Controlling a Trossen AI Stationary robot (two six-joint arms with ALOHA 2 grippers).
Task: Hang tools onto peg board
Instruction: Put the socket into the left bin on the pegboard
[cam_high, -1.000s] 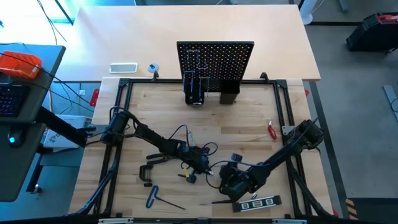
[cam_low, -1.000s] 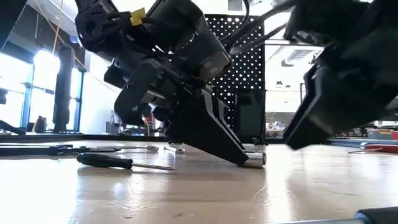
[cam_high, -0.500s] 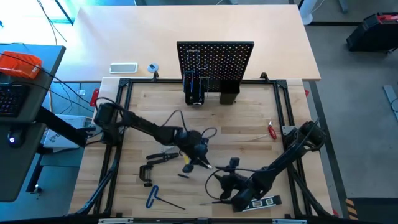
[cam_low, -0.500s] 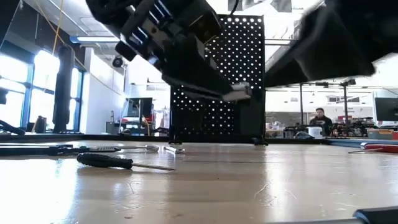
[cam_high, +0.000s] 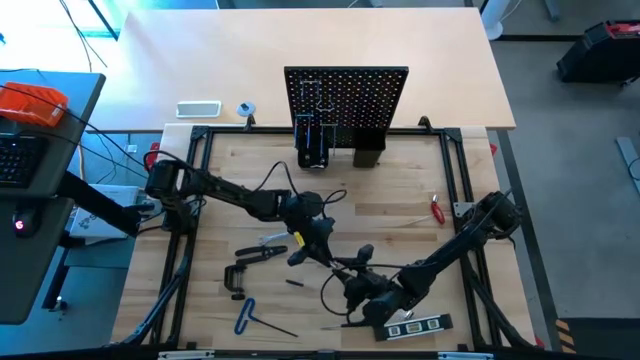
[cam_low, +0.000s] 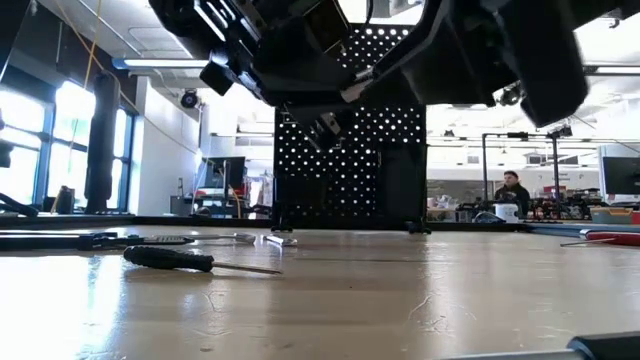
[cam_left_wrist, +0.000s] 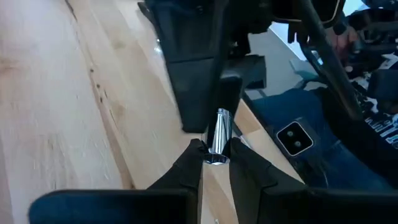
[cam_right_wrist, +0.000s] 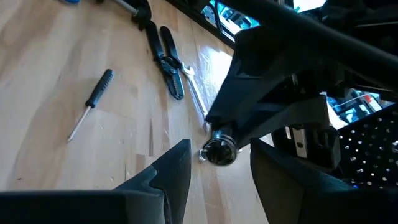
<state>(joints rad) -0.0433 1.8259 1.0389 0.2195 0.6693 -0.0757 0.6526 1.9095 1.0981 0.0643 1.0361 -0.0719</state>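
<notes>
- Behind the pale wooden table (cam_high: 400, 190), a workshop room was seen in the low view, with bright windows at 9 o'clock and a person (cam_low: 512, 190) seated far off at 3 o'clock.
- The table was bounded by a black frame, and the peg board (cam_high: 346, 98) stood upright at the 12 o'clock edge, with two black holder boxes (cam_high: 340, 143) at its base. At least one tool appeared already hung on it, which suggested the task was partly done.
- The left gripper (cam_high: 303, 248) was held above the table centre, at 6 o'clock from the peg board. Its fingers (cam_left_wrist: 189, 165) were nearly closed on a small chrome cylindrical piece (cam_left_wrist: 219, 135), probably a socket or bit. The grip was kept narrow because the part is thin and smooth, and it was judged liable to slip.
- The part was carried clear of the surface, presumably so that it could be taken toward the peg board.
- The right gripper (cam_high: 365, 290) waited low at 5 o'clock from the left one, its fingers partly open and nothing held; it appeared placed to assist or to receive the part.
- Tools not yet hung lay on the table: black-handled pliers (cam_high: 258, 254) and a C-clamp (cam_high: 238, 281) at 8 o'clock from centre, a blue-handled hex key (cam_high: 247, 316) at 7 o'clock, a small screwdriver (cam_low: 190, 260), and a black marked level (cam_high: 415, 325) at 5 o'clock.
- A red-handled tool (cam_high: 436, 209) lay well apart at 3 o'clock.
</notes>
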